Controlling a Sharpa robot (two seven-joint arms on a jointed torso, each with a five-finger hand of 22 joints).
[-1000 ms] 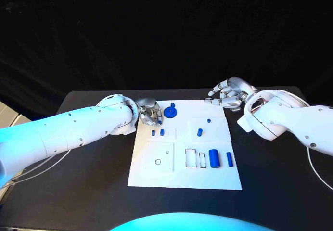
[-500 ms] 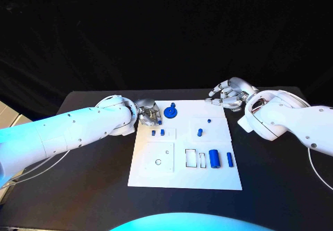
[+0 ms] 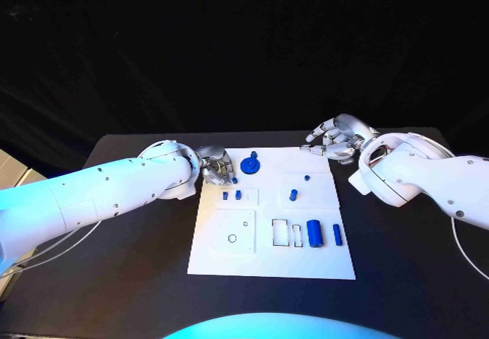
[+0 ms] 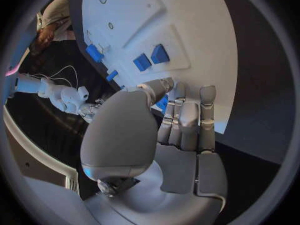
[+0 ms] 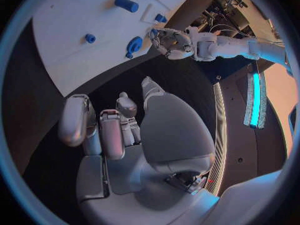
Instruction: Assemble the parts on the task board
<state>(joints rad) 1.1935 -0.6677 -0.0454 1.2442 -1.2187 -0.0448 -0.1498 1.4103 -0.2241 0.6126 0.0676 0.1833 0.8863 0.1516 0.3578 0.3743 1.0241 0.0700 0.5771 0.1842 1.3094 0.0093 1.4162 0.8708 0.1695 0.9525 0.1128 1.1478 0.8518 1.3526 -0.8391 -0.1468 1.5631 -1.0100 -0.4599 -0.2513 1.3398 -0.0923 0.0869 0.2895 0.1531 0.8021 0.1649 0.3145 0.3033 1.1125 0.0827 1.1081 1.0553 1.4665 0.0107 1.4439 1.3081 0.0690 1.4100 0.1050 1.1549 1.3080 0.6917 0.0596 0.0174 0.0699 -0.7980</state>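
Now the left hand (image 3: 216, 168) rests with curled fingers at the white board's (image 3: 265, 265) far left edge, beside a small blue part (image 4: 162, 103), while the right hand (image 3: 334, 141) hovers empty, fingers loosely bent, beyond the far right corner.

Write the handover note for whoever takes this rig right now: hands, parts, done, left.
Left hand: fingers curled over the far left corner of the task board, beside the round blue part; whether it holds anything cannot be told.
Right hand: off the board's far right corner, fingers apart, holding nothing.
Parts: two small blue pieces side by side, a blue peg, a blue cylinder and a blue bar on the board.
Done: unclear. Left: the white slots beside the cylinder look unfilled.
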